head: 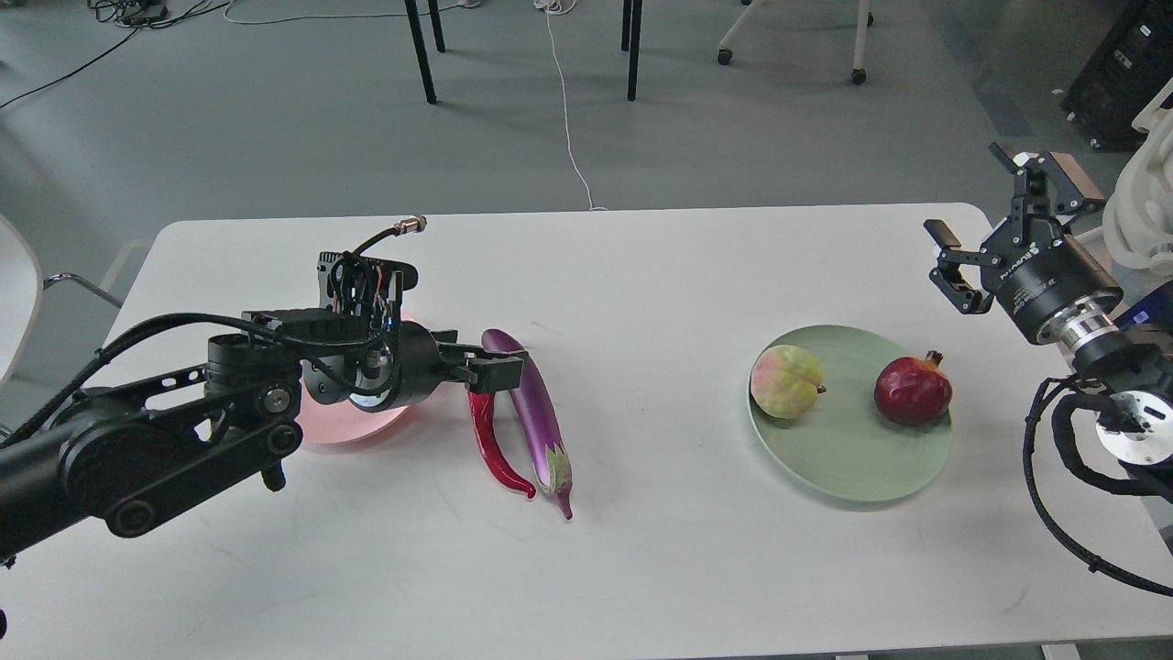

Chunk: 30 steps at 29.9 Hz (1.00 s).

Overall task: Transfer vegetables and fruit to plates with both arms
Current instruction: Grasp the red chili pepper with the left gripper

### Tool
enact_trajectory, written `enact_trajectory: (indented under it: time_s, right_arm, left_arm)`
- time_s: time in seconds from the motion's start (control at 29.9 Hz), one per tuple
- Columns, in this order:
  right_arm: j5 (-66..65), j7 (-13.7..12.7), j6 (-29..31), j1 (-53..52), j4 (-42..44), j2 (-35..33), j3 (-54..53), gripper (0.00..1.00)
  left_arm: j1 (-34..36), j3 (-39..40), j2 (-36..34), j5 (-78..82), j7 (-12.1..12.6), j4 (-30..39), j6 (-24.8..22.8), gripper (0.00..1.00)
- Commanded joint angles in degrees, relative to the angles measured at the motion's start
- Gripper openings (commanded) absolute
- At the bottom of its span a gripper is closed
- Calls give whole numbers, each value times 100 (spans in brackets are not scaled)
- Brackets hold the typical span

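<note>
A: Obs. 1, far left. Left gripper [490,368] lies low over the white table [641,275], its fingers at the upper ends of the chili pepper [495,446] and eggplant [539,414]. Open, closed, or already pinching the chili? I cannot tell; the fingers are dark and overlap. Pink plate [344,423] sits just behind it, mostly hidden by the wrist, and nothing shows on the part I can see.

B: Axes?

A: Both vegetables lie side by side on the table, touching or nearly so, long axes running from far to near. The chili's tip curls toward the near edge; the eggplant's calyx also points near.

B: Handling guess?

A: The chili looks light, glossy and slippery, so I'd grip it across the thick upper part. The eggplant is longer and smooth; a mid-length grip should stop it tipping.

B: Right side?

A: Peach [786,381] and pomegranate [912,391] rest apart on the green plate [852,467]. Both are round and likely to roll, and the peach seems soft. Right gripper [994,206] hangs raised beyond the plate with fingers spread, empty.
</note>
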<state>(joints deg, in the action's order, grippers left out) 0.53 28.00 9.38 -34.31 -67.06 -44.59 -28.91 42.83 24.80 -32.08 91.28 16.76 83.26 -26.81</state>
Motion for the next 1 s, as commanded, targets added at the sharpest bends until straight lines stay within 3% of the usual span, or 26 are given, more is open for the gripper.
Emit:
enact_trajectory:
  time_s: [0.0, 0.37, 0.97]
  right_arm:
    - [-9, 0, -6, 3, 0, 12, -9, 98]
    - [-9, 0, 11, 12, 0, 30, -9, 98]
    - [-61, 0, 20, 65, -9, 21, -18, 98]
  left_arm:
    - [50, -10, 26, -84, 318, -108, -119, 100]
    - [-169, -10, 474, -743, 960, -82, -119, 100]
    - [-292, -142, 510, -691, 987, -266, -119, 99]
